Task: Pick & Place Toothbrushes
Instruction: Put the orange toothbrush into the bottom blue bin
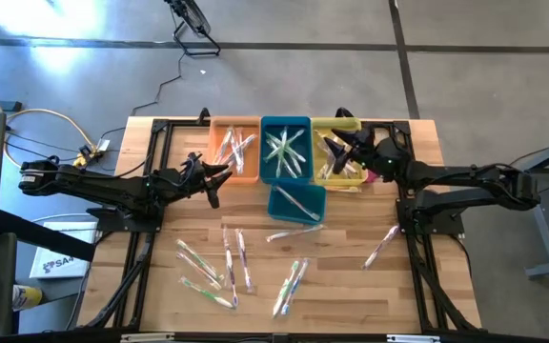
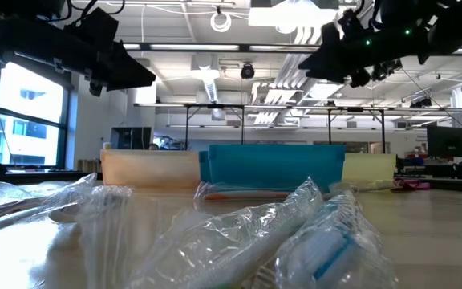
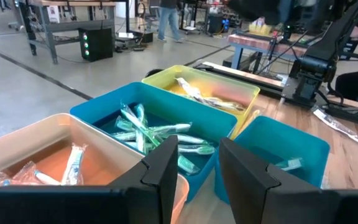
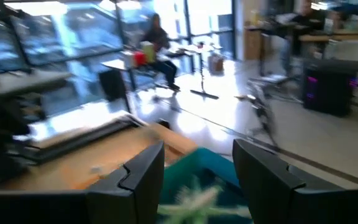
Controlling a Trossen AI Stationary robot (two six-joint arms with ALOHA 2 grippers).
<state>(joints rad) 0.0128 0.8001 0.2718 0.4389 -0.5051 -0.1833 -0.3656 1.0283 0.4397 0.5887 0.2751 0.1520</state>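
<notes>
Two pincers are hovering empty, jaws parted — the left pincer [image 1: 219, 176] beside the orange bin [image 1: 235, 151], the right pincer [image 1: 341, 145] over the yellow bin [image 1: 336, 126] — toothbrushes [image 1: 229, 262] lying well below.

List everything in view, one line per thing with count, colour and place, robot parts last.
orange bin: one, orange, far side of the table, leftmost in the row, holding wrapped toothbrushes.
large blue bin: one, blue, middle of the row, holding toothbrushes.
yellow bin: one, yellow, right end of the row, holding toothbrushes.
small blue bin: one, blue, just in front of the large blue bin, at least one toothbrush inside.
loose toothbrushes: about a dozen, clear wrappers, scattered on the near half of the table.
left gripper: one, dark, open and empty, at the orange bin's left edge.
right gripper: one, dark, open and empty, above the yellow bin.
</notes>
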